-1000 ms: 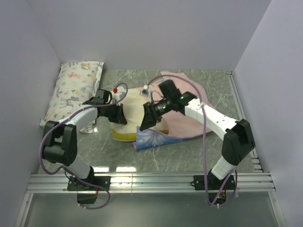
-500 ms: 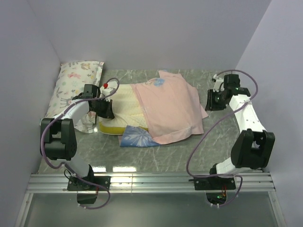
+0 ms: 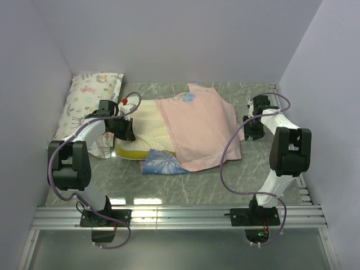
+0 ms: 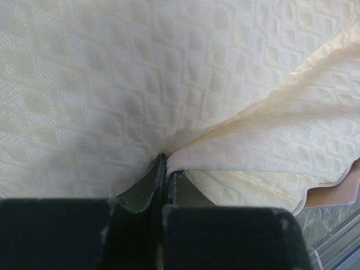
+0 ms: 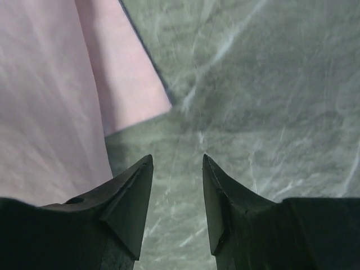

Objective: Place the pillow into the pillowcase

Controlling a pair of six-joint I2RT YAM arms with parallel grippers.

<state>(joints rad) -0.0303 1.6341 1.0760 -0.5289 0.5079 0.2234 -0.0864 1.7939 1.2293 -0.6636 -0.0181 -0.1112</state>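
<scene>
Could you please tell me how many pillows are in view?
2. The cream dimpled foam pillow lies mid-table, partly covered by the pale pink fabric pillowcase; the white animal-print pillow sits in the far-left corner. None seems hidden.

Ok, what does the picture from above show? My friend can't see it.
A pink pillowcase covers the right part of a cream pillow on a grey table. The left hand pinches the pillow's left end; the right hand sits open beside the pillowcase's right edge, holding nothing. A flowery pillow lies far left.
</scene>
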